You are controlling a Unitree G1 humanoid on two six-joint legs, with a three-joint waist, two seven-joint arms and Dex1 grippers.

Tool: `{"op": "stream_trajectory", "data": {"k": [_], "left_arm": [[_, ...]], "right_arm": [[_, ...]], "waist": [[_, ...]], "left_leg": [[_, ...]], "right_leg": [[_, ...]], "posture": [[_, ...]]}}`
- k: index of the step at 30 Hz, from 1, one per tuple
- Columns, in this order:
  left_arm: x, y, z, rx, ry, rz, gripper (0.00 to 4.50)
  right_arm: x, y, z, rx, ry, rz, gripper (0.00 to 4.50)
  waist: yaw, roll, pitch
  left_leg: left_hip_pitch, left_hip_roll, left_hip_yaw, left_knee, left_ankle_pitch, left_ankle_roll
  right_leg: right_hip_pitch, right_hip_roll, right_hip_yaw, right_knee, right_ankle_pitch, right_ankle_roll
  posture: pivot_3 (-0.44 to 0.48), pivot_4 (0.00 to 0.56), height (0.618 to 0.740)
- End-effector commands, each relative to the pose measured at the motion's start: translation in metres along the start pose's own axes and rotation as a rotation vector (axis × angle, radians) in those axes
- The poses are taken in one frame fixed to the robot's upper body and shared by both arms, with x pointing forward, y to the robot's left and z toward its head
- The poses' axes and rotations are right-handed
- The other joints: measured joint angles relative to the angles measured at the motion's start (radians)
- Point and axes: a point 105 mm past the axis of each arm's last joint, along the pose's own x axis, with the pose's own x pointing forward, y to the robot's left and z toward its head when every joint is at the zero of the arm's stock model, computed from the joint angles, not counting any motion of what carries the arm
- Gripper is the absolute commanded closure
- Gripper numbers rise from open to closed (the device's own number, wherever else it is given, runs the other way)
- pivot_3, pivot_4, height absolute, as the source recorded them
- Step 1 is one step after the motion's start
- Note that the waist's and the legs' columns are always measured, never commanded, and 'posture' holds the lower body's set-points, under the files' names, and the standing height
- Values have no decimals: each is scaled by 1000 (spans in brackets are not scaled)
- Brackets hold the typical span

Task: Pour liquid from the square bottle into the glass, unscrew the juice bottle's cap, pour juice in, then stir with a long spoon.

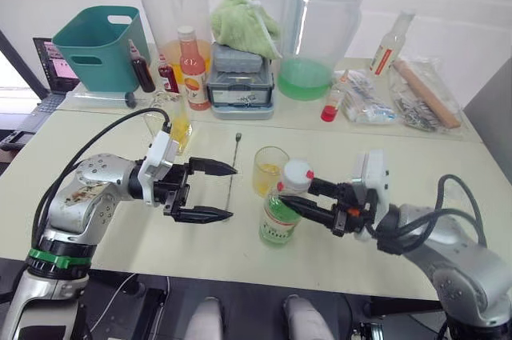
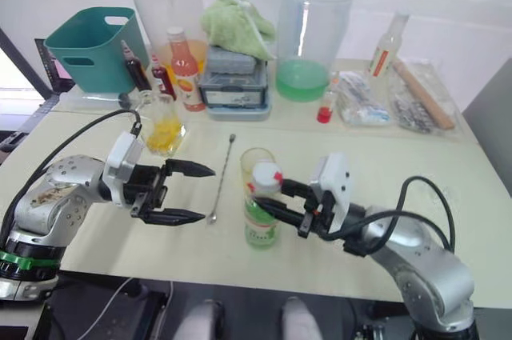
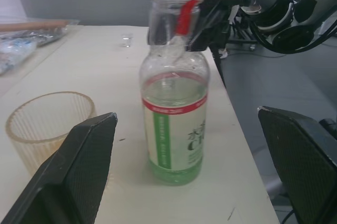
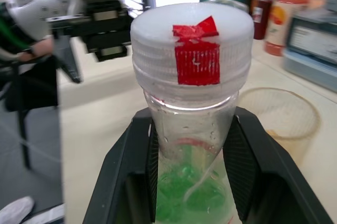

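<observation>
The juice bottle (image 1: 279, 218) stands upright near the table's front edge, with its white, red-marked cap (image 1: 298, 172) screwed on. My right gripper (image 1: 290, 199) reaches in from the right and is shut on the bottle just under the cap; the right wrist view shows its fingers (image 4: 139, 171) pressed against both sides. Just behind the bottle is the glass (image 1: 270, 170), holding some yellow liquid. My left gripper (image 1: 232, 192) hovers open and empty to the bottle's left. The long spoon (image 1: 234, 166) lies flat on the table by the left gripper's fingertips. The square bottle (image 1: 177, 122) stands further back on the left.
Along the back stand a teal bin (image 1: 98, 48), two big measuring jugs (image 1: 170, 0), a pink-orange bottle (image 1: 193, 68), a grey box (image 1: 240, 76) under a green cloth, a slim red-labelled bottle (image 1: 392, 42), a rolling pin (image 1: 428, 92) and plastic bags.
</observation>
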Motion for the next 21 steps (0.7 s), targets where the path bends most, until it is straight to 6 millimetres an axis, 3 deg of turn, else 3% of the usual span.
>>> {"op": "stream_trajectory", "data": {"k": [1, 10, 12, 18, 19, 21], "left_arm": [[1, 1, 5, 45, 5, -23, 0], [-1, 4, 2, 57, 8, -7, 0], [-1, 4, 1, 57, 6, 8, 0], [-7, -6, -3, 42, 9, 56, 0], [-7, -7, -4, 40, 9, 67, 0], [-9, -10, -3, 38, 8, 89, 0]], "right_arm": [[2, 6, 13, -66, -61, -43, 3289], [-2, 2, 0, -28, 3, -76, 3290], [-2, 0, -1, -22, 9, -66, 2273], [-3, 1, 5, -15, 30, 31, 248], [-5, 0, 6, -18, 39, 58, 27], [-8, -4, 9, -35, 56, 105, 27]], "waist": [[-2, 0, 0], [5, 0, 0], [5, 0, 0], [3, 0, 0], [4, 0, 0], [5, 0, 0]], "left_leg": [[0, 0, 0, 0, 0, 0], [0, 0, 0, 0, 0, 0], [0, 0, 0, 0, 0, 0], [0, 0, 0, 0, 0, 0], [0, 0, 0, 0, 0, 0], [0, 0, 0, 0, 0, 0]], "right_leg": [[0, 0, 0, 1, 0, 0], [1, 0, 0, 0, 0, 0], [1, 0, 0, 0, 0, 0], [1, 0, 0, 0, 0, 0], [1, 0, 0, 0, 0, 0], [2, 0, 0, -1, 0, 0]], "posture": [[0, 150, 723], [0, 150, 723], [0, 150, 723], [0, 150, 723], [0, 150, 723], [0, 150, 723]]}}
